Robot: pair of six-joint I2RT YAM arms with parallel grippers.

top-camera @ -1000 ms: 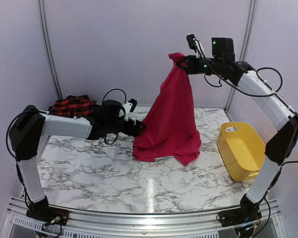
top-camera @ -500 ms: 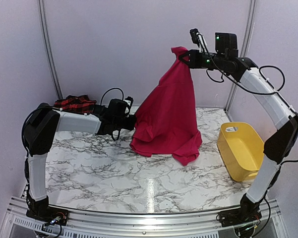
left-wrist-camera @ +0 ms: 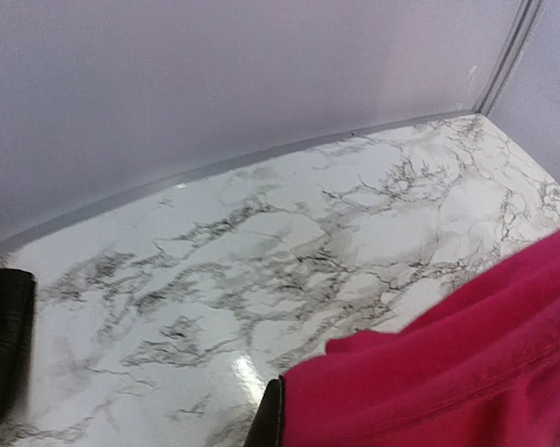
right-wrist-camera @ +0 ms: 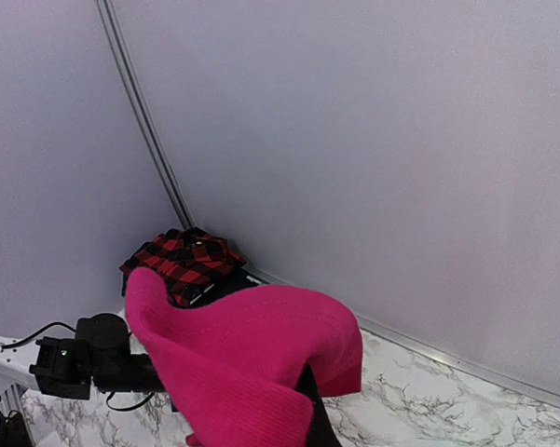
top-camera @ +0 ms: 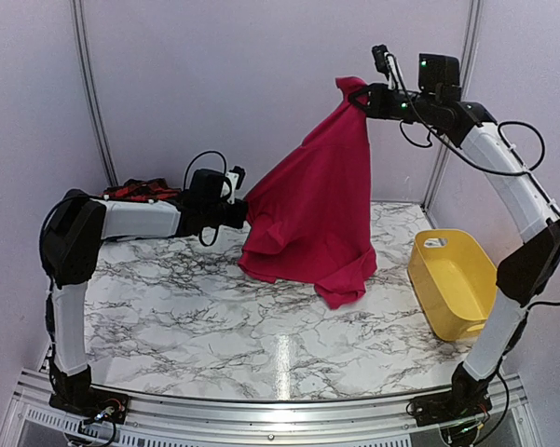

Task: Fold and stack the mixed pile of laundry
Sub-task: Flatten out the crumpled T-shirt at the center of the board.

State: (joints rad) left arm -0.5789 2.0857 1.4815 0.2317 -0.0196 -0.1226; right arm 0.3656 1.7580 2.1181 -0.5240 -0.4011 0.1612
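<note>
Step in hand: opening out one item before the fold. The magenta-pink garment (top-camera: 312, 214) hangs in the middle of the top view. Its peak is upper right of centre and its lower hem slumps onto the bench (top-camera: 168, 317).

The right pincer (top-camera: 356, 98) is held high, clamped on the garment's top bunch. In the right wrist view pink cloth drapes over the finger at bottom centre. The left pincer (top-camera: 243, 212) is closed tight on the garment's left edge, mid-left of frame, above the bench. In the left wrist view pink cloth fills the lower right, with a dark fingertip at its edge.

The red-and-black checked garment (top-camera: 135, 192) lies bunched at far left by the back wall, behind the left arm. The yellow tub (top-camera: 452, 279) sits at right, apart from the cloth. The dark plaid item is clearly visible.

Judgement: late in the task, garments already stacked at back left. Next, the pincers likely need to pull apart until the cloth goes taut, then lay it flat on the bare marble at the front. Both grips look like bunches rather than corners, so a regrasp may be needed.
</note>
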